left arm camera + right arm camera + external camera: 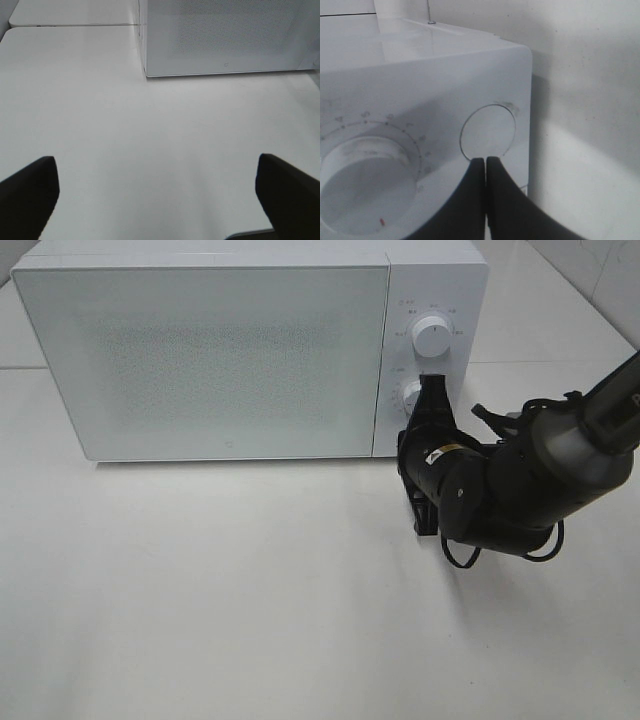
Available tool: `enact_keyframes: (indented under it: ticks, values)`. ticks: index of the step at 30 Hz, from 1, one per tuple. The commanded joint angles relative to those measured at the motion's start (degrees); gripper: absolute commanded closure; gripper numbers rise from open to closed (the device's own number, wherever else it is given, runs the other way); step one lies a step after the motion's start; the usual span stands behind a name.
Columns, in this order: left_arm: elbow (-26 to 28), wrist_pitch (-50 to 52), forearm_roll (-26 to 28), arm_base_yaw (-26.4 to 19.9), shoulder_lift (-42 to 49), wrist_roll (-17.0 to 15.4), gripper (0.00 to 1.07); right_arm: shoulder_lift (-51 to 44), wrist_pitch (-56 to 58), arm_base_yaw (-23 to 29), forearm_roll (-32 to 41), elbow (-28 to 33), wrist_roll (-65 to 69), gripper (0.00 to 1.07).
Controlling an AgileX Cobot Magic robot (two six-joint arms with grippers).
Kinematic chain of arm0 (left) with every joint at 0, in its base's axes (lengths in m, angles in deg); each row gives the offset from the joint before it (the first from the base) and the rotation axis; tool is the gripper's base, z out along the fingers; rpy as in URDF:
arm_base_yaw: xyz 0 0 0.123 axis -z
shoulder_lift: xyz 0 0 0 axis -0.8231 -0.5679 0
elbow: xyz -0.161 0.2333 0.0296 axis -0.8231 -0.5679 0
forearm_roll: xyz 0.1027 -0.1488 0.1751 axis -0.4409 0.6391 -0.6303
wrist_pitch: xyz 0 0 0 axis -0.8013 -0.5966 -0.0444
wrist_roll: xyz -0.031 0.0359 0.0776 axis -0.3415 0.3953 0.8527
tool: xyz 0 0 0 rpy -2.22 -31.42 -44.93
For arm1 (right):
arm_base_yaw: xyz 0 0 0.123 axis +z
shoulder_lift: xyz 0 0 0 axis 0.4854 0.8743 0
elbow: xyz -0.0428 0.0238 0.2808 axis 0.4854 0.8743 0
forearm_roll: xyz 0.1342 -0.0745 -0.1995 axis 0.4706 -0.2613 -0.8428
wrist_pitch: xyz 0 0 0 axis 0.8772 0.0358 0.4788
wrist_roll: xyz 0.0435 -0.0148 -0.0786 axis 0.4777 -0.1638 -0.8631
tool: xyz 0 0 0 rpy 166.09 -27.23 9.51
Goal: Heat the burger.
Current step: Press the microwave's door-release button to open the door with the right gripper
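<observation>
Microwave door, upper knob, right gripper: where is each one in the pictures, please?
microwave door (200, 360), exterior high view, middle of the frosted panel.
upper knob (431, 337), exterior high view, centre of its round face.
right gripper (485, 167), right wrist view, between its shut fingertips.

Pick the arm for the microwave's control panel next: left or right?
Right. The right gripper, shut, sits at the control panel, tips at the round button beside a dial. The left gripper hangs open over the table, out in front of the microwave, away from the panel.
</observation>
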Motion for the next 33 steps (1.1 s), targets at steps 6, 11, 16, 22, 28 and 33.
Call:
enact_keyframes:
  ticks: [6,11,16,22,28,33]
  values:
    - [-0.17,0.34,0.00,0.00,0.97,-0.34,0.06,0.97,0.92,-1.32,1.32,-1.09,-1.78,1.07]
    - [-0.17,0.34,0.00,0.00,0.97,-0.34,0.06,1.95,0.63,-1.32,0.86,-1.09,-0.57,1.07]
    - [-0.17,0.34,0.00,0.00,0.97,-0.34,0.06,1.95,-0.63,-1.32,0.23,-1.95,-0.57,1.07]
    - [-0.17,0.34,0.00,0.00,0.97,-0.34,0.06,2.18,-0.86,-1.32,-0.34,-3.67,-0.97,1.07]
    - [-0.17,0.34,0.00,0.00,0.97,-0.34,0.06,3.44,-0.57,-1.32,0.29,-4.30,-0.86,1.07]
    - [-0.17,0.34,0.00,0.00,0.97,-0.34,0.06,3.61,-1.66,-1.32,2.41,-4.30,-0.80,1.07]
